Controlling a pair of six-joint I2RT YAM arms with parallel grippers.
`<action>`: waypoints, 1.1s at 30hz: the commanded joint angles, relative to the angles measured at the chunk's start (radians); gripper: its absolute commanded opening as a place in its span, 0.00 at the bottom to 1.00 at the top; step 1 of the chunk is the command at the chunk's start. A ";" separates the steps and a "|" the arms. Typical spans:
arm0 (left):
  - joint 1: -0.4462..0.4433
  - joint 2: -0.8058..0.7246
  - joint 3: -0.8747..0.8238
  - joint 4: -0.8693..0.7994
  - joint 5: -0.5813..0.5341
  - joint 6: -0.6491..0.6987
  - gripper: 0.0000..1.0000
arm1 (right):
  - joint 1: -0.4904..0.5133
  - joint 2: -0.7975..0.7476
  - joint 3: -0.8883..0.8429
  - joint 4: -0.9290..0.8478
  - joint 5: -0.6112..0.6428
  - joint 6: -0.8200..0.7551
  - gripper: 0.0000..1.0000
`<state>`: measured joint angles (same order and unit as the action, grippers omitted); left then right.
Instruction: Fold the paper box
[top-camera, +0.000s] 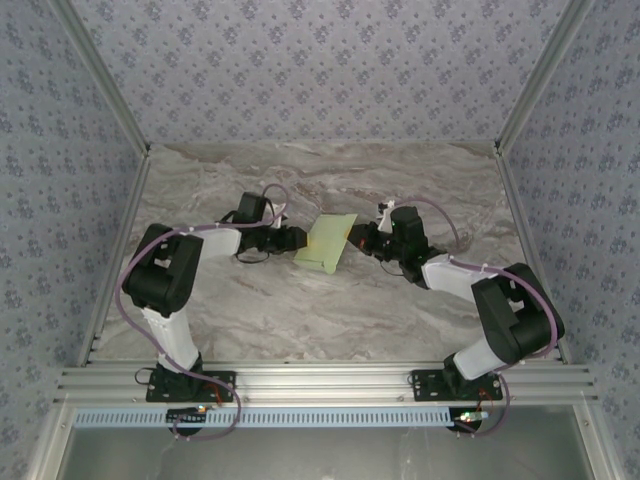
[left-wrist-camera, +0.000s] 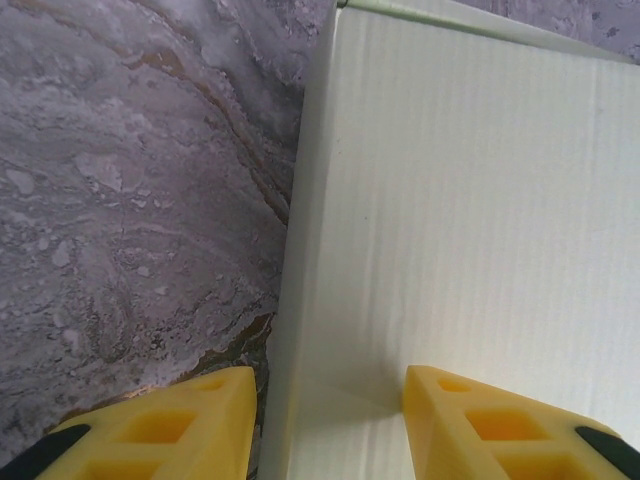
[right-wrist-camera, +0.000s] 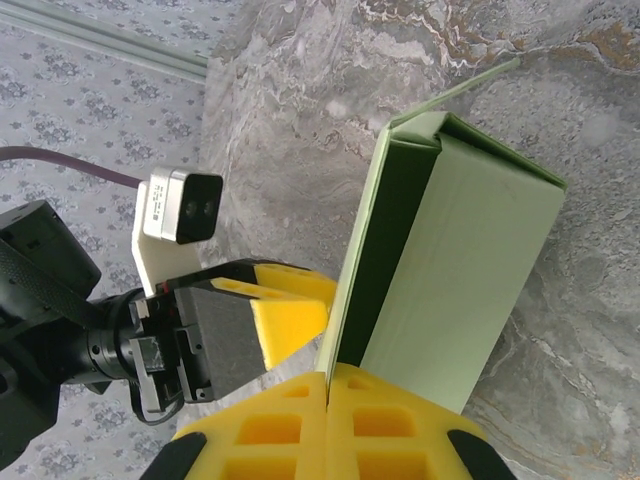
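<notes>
paper box (top-camera: 327, 243) is lying partly folded near the middle of the marble table (top-camera: 300, 320), between the two claws. the left claw (left-wrist-camera: 330, 425) is spreading its yellow fingers (left-wrist-camera: 150, 430) wide across the box's long edge. one finger is hanging over the table and the other over the pale top face, with nothing squeezed between them. the right claw (right-wrist-camera: 328, 425) is pressing its fingers together on a thin flap at the opposite side, pinching the card. the box's folded body is standing up at an angle just beside that flap.
</notes>
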<state>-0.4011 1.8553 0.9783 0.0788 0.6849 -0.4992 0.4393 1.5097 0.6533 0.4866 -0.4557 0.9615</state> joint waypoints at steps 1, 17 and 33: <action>-0.028 0.027 0.019 -0.044 0.045 0.020 0.44 | 0.015 -0.021 0.032 -0.017 0.013 0.008 0.00; -0.052 0.062 0.049 -0.048 0.060 0.031 0.45 | 0.024 -0.020 0.043 -0.029 0.035 0.049 0.00; -0.059 0.036 0.047 -0.051 -0.005 0.030 0.46 | 0.047 -0.005 0.066 -0.195 0.157 -0.010 0.00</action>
<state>-0.4545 1.9182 1.0187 0.0490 0.7090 -0.4877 0.4808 1.4975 0.7082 0.3904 -0.3622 0.9974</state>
